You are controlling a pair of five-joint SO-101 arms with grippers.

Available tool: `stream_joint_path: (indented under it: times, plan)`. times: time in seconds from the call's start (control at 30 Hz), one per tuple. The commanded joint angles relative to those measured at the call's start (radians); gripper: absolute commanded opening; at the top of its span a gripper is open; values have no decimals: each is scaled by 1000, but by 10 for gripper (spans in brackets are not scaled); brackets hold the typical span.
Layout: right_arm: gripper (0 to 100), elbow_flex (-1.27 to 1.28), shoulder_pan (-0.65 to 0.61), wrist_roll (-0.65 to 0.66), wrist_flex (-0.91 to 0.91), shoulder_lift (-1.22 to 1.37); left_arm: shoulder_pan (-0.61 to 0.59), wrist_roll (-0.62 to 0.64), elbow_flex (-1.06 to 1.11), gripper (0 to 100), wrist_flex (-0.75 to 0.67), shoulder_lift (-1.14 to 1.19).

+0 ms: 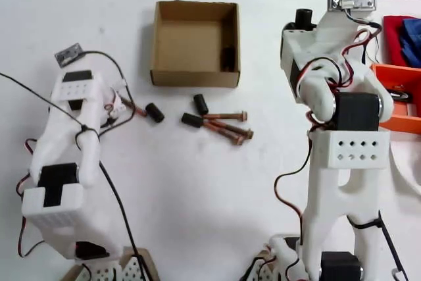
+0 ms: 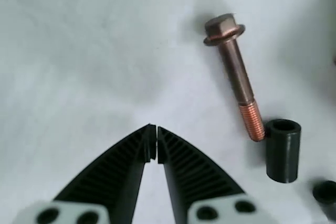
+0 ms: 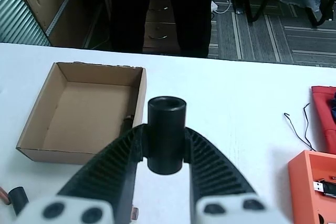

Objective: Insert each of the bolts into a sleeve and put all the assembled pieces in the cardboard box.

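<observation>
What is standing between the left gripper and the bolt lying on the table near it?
Nothing visible. Bare table separates the shut left gripper from the bolt. The black sleeve sits by the bolt's threaded end, on the far side from the gripper, not between them.

Copper bolt (image 2: 234,72), black sleeve (image 3: 166,129), brown box (image 1: 194,78)

Bright, even, diffuse light washes the white table (image 1: 197,182) nearly featureless, casting only soft, faint shadows beside the bolt (image 2: 233,72) and sleeve (image 2: 283,150) in the left wrist view, while the room (image 3: 252,19) behind the table lies dim.
</observation>
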Motion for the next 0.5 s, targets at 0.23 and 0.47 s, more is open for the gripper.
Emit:
stream_joint_path:
  times: [0.23, 0.47]
  plan:
    - [22, -6, -7, -5, -25, -4, 17, 8, -206, 39, -12, -5]
    - [22, -6, -7, -5, -25, -4, 92, 143, -232, 54, -44, 12]
